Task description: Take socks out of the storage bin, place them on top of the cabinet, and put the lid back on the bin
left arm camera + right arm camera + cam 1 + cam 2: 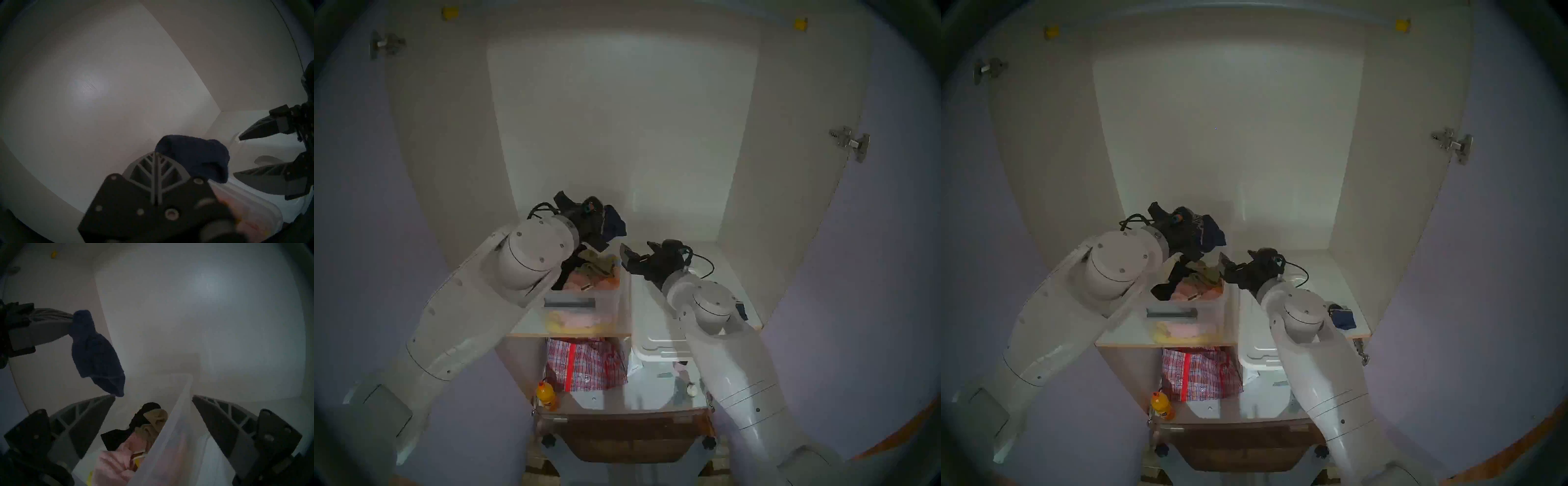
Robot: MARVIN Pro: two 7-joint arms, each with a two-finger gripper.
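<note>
I am reaching into the white cabinet [619, 135], both arms over its shelf [531, 325]. On the shelf stands the clear storage bin [609, 305], open and heaped with clothes: a black garment [119, 438], a tan cloth [156, 417] and something pink [115, 461]. To its right lies the white lid [653, 325], flat on the shelf under my right arm and jutting past the front edge.

My left gripper [71, 322] is clamped on a dark blue sock [96, 353], which hangs free in the air above the back of the bin, clear of the clothes. My right gripper [153, 400] has its fingers wide apart and holds nothing; it sits level beside the bin's right wall, one finger on each side of the rim. A second blue sock [1343, 319] lies on the shelf at the far right, beside my right elbow.
</note>
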